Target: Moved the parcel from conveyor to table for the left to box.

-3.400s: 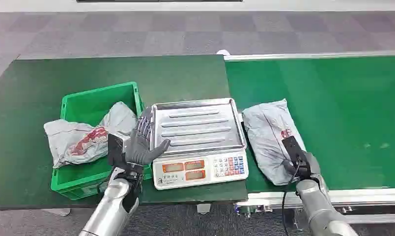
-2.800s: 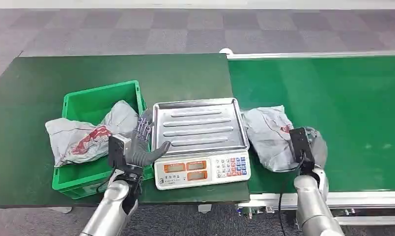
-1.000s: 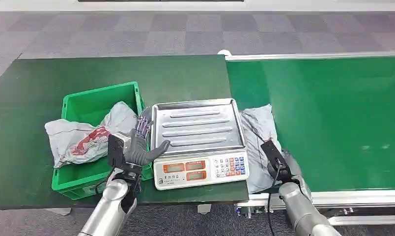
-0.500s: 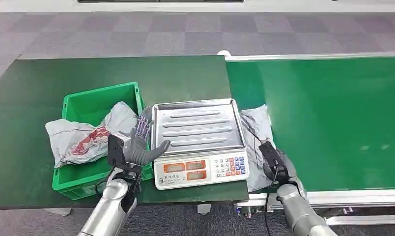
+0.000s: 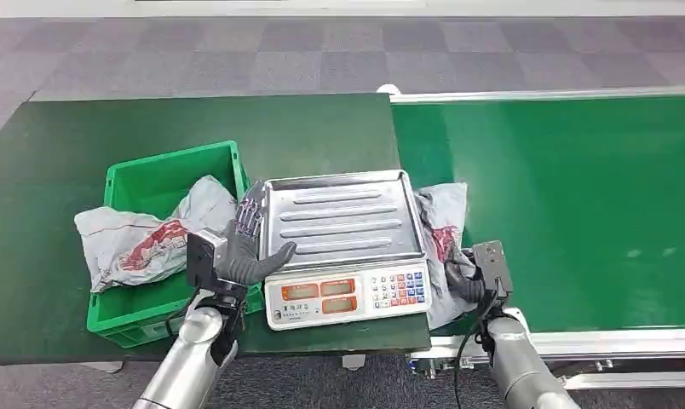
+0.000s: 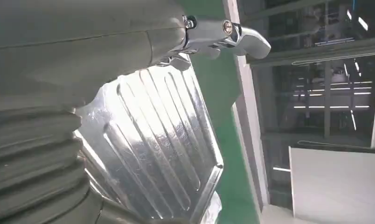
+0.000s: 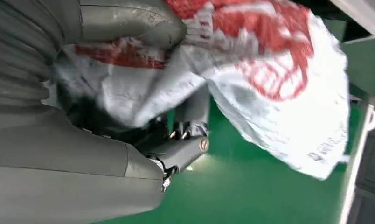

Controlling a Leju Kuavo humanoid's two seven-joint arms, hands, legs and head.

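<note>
My right hand (image 5: 465,281) grips the parcel (image 5: 441,232), which already lay at the scale's (image 5: 343,247) edge earlier. My left hand (image 5: 241,247) waits, fingers apart, by the green box (image 5: 152,183).

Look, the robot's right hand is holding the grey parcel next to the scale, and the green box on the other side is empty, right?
Not quite. The green box is not empty: the head view shows another grey parcel with red print lying in it, hanging over its rim. The rest holds: the right hand grips the grey parcel beside the scale.
</note>
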